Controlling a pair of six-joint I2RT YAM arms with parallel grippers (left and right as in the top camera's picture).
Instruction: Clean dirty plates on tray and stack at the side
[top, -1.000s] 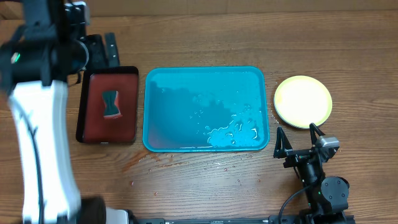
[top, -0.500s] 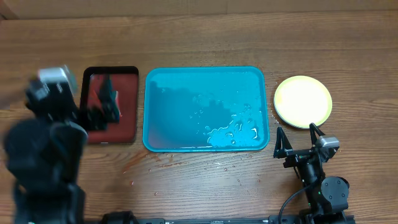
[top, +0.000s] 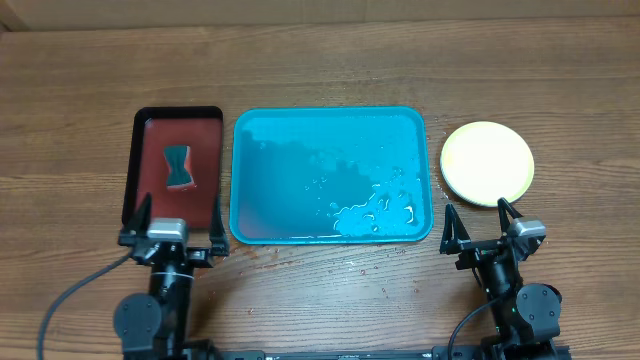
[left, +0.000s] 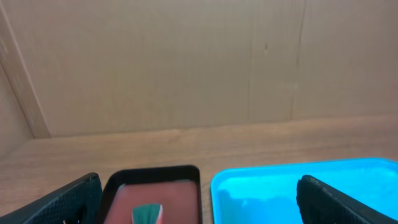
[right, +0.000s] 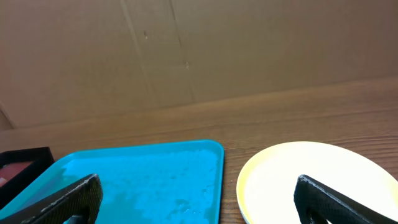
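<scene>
The turquoise tray (top: 331, 175) lies mid-table, wet with droplets and holding no plates; it also shows in the left wrist view (left: 298, 186) and the right wrist view (right: 137, 177). A stack of plates (top: 487, 163) with a pale yellow-green one on top sits to the tray's right, also in the right wrist view (right: 311, 180). Any plates beneath it are hidden. My left gripper (top: 171, 226) is open and empty near the front edge, below the dark red tray. My right gripper (top: 484, 222) is open and empty, just in front of the plate stack.
A black-rimmed dark red tray (top: 172, 168) holding a green-and-red sponge (top: 180, 167) lies left of the turquoise tray. Water spots mark the wood in front of the turquoise tray. A cardboard wall (left: 186, 62) stands behind the table.
My left arm has swung down from above the dark red tray toward the table's front left. The right arm, tray and plates have not moved.
</scene>
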